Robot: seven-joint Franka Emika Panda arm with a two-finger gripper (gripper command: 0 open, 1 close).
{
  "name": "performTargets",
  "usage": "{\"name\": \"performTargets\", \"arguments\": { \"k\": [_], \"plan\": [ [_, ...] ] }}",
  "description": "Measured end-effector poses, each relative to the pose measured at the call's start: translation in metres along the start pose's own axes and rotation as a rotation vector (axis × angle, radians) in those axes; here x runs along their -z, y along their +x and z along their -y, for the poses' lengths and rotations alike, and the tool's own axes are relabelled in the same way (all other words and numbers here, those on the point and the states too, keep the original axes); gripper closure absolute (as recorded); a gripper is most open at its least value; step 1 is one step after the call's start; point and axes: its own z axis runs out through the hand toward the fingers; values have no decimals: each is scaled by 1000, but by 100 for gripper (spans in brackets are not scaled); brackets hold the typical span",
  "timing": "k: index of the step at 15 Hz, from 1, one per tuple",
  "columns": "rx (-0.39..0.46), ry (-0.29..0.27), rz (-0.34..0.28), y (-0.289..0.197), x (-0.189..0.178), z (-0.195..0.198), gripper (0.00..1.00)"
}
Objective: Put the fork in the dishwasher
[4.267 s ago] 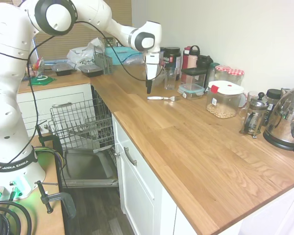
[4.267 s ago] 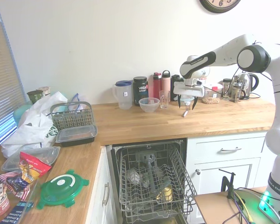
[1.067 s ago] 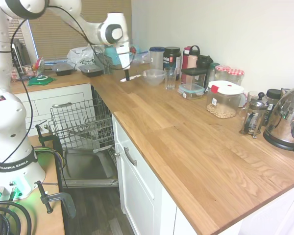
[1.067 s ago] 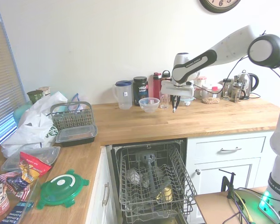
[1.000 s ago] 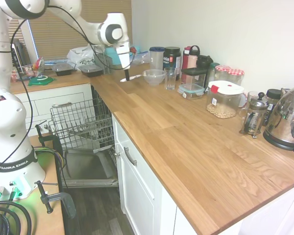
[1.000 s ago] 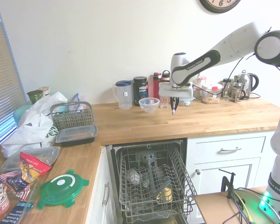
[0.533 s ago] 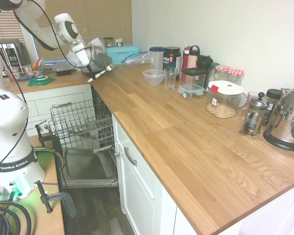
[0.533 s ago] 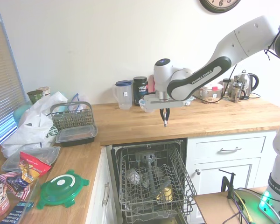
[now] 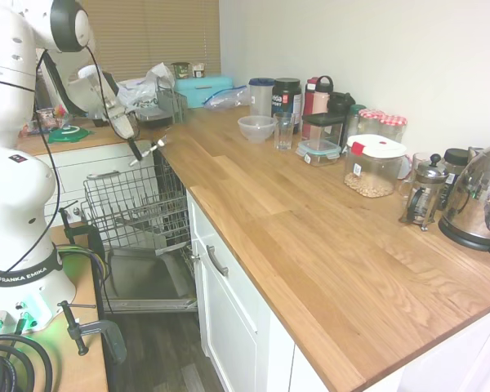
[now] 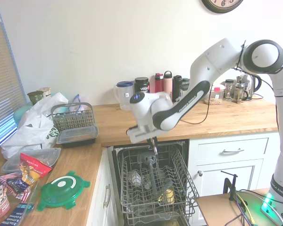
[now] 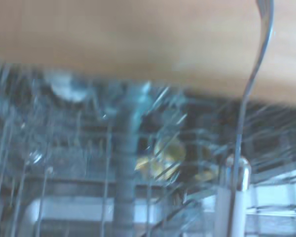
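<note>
Starting at the left of your first exterior view, the gripper (image 9: 136, 153) hangs over the wire rack (image 9: 139, 204) of the open dishwasher (image 9: 147, 278), just off the front edge of the wooden counter (image 9: 310, 237). Its fingers are pinched on the fork (image 9: 151, 149), which sticks out from the fingertips toward the counter, tilted slightly upward, with the tines at the far end. The fork touches neither the rack nor the counter from this angle; it is held in the air above the rack.

Moving right along that counter, you see a clear bowl (image 9: 256, 127), a drinking glass (image 9: 282, 131), a row of bottles and jars against the wall, a lidded container of grain (image 9: 374, 166), a French press (image 9: 425, 193) and a steel kettle (image 9: 478, 200).

In your second exterior view, a green lid (image 10: 63, 189) and a grey cutlery basket (image 10: 71, 117) sit on the counter at the left. Further right, the gripper (image 10: 153, 145) points down over the rack (image 10: 155, 188), close to the counter edge, with the fork (image 10: 155, 149) showing only as a thin sliver below the fingertips, above the items already loaded in the rack.

The wrist view is blurred, but you can make out the fork (image 11: 246, 94) running along its right side, its pale handle near the bottom edge and the metal neck curving toward the counter edge, with the rack's wires behind it.
</note>
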Motion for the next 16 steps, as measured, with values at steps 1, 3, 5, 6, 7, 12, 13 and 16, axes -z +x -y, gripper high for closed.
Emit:
{"name": "performTargets", "arguments": {
  "k": [1,3,5,6,7,12,13,16],
  "plan": [
    [11,-2,-2,-9,-12,-5,100],
    [34,-12,-11,-22,-38,-12,100],
    [46,-17,-15,-34,-64,-18,100],
    [48,-24,-14,-37,-73,-20,100],
    [47,-30,-14,-37,-81,-21,100],
    [51,-59,-29,-28,-105,-21,100],
    [58,-65,-30,-27,-110,-20,100],
    [82,-76,-22,-20,-123,-11,100]
  ]
}}
